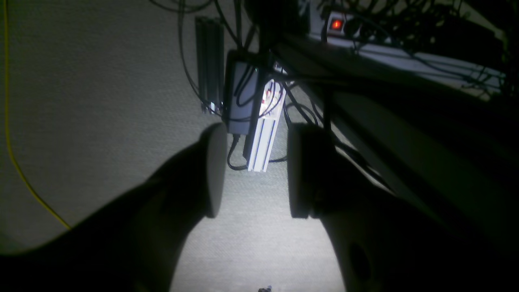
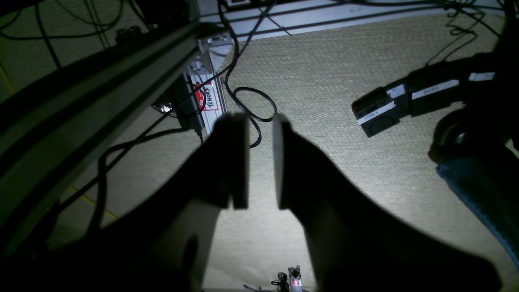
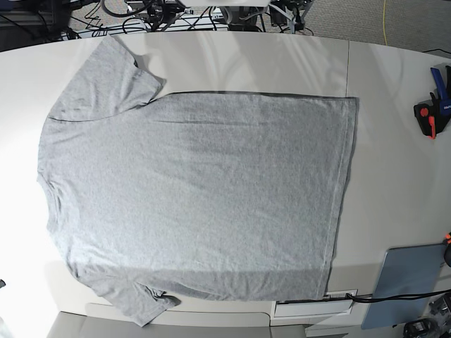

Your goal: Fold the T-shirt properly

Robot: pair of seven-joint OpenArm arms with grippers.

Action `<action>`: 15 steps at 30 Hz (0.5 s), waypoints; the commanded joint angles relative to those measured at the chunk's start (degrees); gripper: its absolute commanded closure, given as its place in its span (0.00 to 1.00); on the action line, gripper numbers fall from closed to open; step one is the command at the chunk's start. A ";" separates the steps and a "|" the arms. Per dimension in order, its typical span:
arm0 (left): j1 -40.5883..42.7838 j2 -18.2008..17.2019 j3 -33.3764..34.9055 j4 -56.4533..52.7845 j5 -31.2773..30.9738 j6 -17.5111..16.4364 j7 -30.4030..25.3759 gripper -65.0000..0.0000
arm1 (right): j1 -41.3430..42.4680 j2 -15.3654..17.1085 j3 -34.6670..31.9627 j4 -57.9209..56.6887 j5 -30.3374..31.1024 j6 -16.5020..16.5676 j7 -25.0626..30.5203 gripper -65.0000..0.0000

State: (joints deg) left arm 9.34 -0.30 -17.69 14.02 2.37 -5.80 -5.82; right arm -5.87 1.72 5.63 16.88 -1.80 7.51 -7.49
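Folding has not begun, as far as I can judge: the T-shirt [image 3: 197,197] lies spread flat on the white table [image 3: 394,162] in the base view, plain side up, collar end toward that view's left and hem toward its right, both sleeves out, one at the upper left and one at the lower left, the lower one a little rumpled at its edge. No crease or doubled layer shows anywhere on it, so every fold is left to do. Neither arm appears over the table. On my left wrist feed, the left gripper [image 1: 253,170] hangs with its jaws partly open and nothing between them, looking down past the table edge at carpet, cables and a power brick [image 1: 241,97]. On the right wrist feed, the right gripper [image 2: 259,162] shows its jaws drawn closer, though a clear gap remains and nothing is pinched; below it I see carpet and a looped black cable [image 2: 251,109]. A red and blue clamp [image 3: 433,109] sits on the table well apart from the hem. I reckon both arms must come up over the shirt first.
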 commanded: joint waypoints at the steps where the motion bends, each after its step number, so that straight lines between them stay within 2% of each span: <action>1: 0.35 0.11 -0.09 0.13 0.07 -0.15 0.07 0.61 | -0.15 0.20 0.07 0.31 0.04 0.13 -0.09 0.83; 15: 0.35 0.09 -0.04 0.15 0.33 -0.15 0.48 0.61 | -0.15 0.20 0.07 0.31 0.04 0.13 -0.04 0.83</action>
State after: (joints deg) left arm 9.47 -0.30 -17.69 14.04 2.39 -5.80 -5.37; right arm -5.89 1.74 5.63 16.88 -1.80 7.51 -7.51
